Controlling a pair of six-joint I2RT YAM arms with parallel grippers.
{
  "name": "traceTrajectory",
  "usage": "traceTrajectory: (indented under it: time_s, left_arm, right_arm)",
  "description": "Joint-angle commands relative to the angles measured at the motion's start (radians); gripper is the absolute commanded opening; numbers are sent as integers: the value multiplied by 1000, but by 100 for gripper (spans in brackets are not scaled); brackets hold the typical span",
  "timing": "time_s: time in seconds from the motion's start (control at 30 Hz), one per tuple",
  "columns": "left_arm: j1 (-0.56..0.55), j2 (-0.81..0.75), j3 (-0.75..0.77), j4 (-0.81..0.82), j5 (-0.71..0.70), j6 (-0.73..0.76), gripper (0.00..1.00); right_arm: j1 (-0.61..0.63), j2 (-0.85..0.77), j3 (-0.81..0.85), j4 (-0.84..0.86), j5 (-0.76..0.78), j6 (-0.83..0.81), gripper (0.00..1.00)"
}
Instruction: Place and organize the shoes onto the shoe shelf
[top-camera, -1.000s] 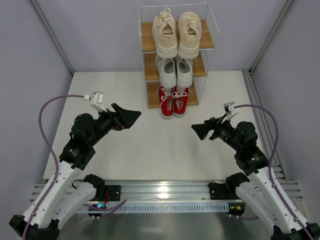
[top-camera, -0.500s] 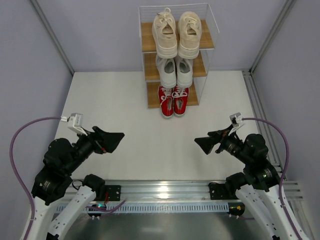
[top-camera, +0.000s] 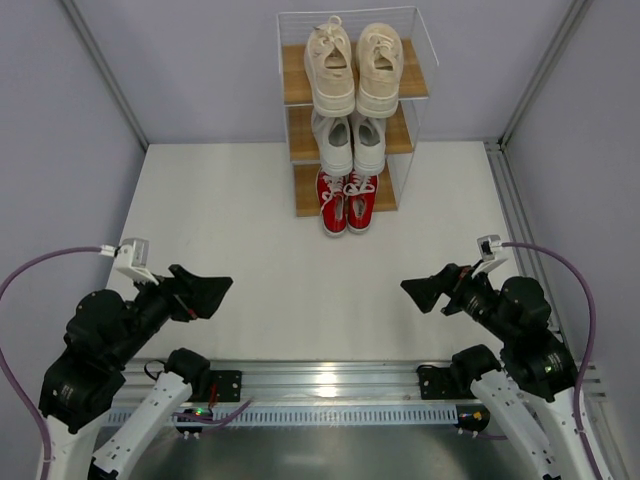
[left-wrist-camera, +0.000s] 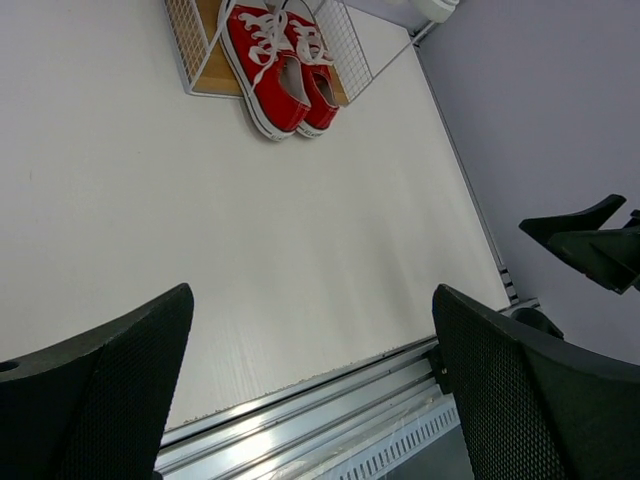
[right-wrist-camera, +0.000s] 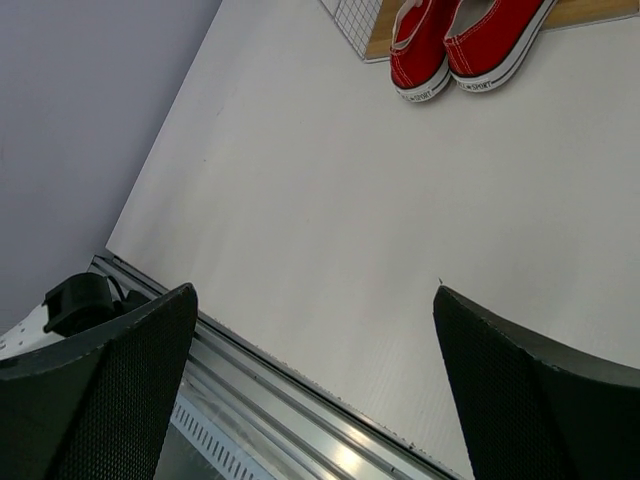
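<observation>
Three pairs fill the shoe shelf (top-camera: 295, 90) at the table's (top-camera: 300, 270) far side: beige pair (top-camera: 354, 68) top, white pair (top-camera: 350, 143) middle, red pair (top-camera: 346, 200) bottom. My left gripper (top-camera: 212, 292) and right gripper (top-camera: 422, 292) hover near, jaws spread, empty.

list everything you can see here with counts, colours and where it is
beige shoes: 2, cream, top tier of the shelf, side by side
white shoes: 2, white, middle tier, side by side
red shoes: 2, red with white laces, bottom tier, poking out past its front edge
shelf: 1, light wood boards in a white wire frame, far edge of the table
table: 1, white, under everything
rail: 1, silver, near edge
left end effector: 1, black, open and empty, over the near left
right end effector: 1, black, open and empty, over the near right
</observation>
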Motion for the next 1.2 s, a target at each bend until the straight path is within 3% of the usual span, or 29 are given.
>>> traceTrajectory:
  time_s: [0.0, 0.3, 1.17]
  left_arm:
    - [0, -19, 45, -10, 1, 11, 100]
    - [0, -33, 99, -1, 15, 8, 100]
    - [-2, 60, 142, 91, 81, 48, 100]
  right_arm:
    - [5, -8, 75, -31, 33, 49, 100]
    - [5, -46, 115, 15, 102, 55, 100]
    - [6, -66, 84, 15, 101, -15, 100]
